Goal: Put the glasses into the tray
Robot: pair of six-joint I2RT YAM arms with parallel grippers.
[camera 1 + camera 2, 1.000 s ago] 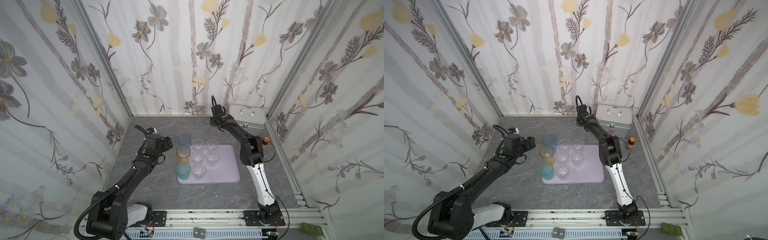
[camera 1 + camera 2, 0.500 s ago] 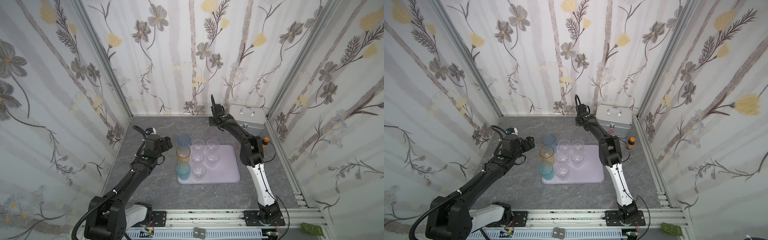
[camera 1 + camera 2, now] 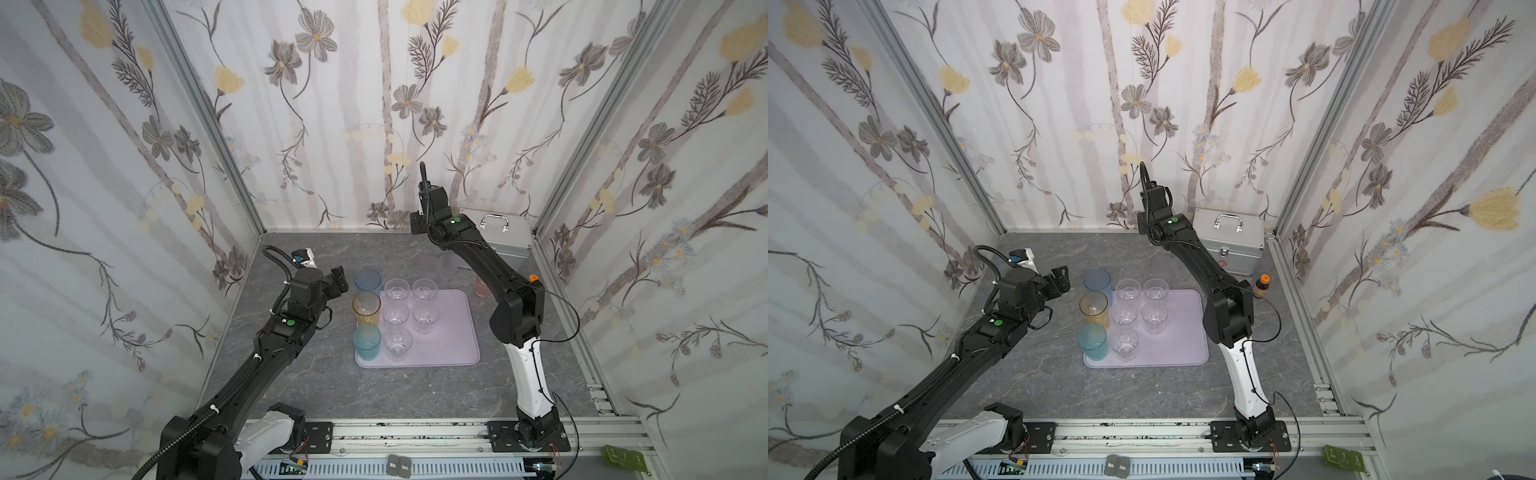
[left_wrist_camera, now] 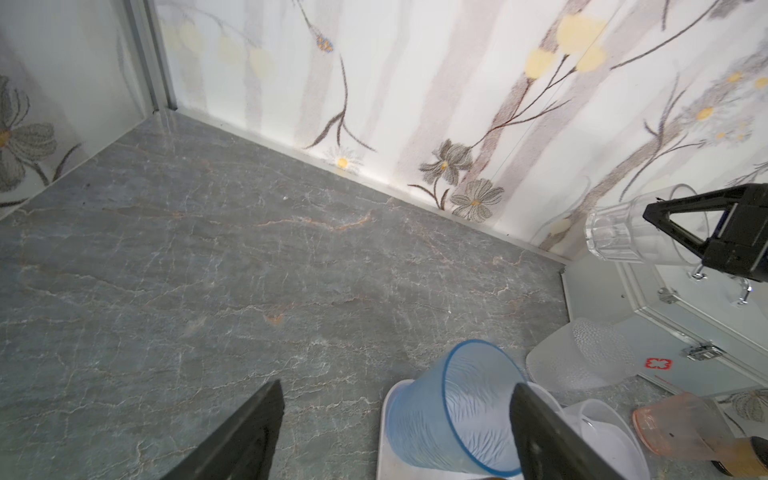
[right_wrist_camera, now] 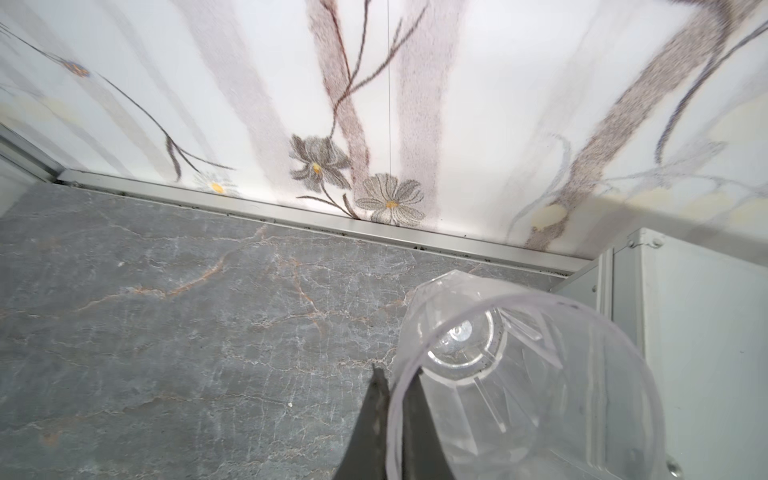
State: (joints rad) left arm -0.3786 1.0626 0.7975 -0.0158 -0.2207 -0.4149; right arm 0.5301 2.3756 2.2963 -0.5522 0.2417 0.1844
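While the right gripper is clamping the rim of a clear faceted glass, one finger inside, the glass's long axis is running straight on from the jaws, base outward, above the far edge of the tabletop beside the silver case. The tray is lying frontward of it, right side bare. The left gripper is hanging open beside the blue tumbler on the tray's far-left corner.

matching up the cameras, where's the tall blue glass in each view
Both top views: blue glass on the tray's far left corner.
Left wrist: close up, partly behind one finger of the open left end effector.
Right wrist: not in it; only a clear glass shows.
Shared landmark: silver case, in all four.
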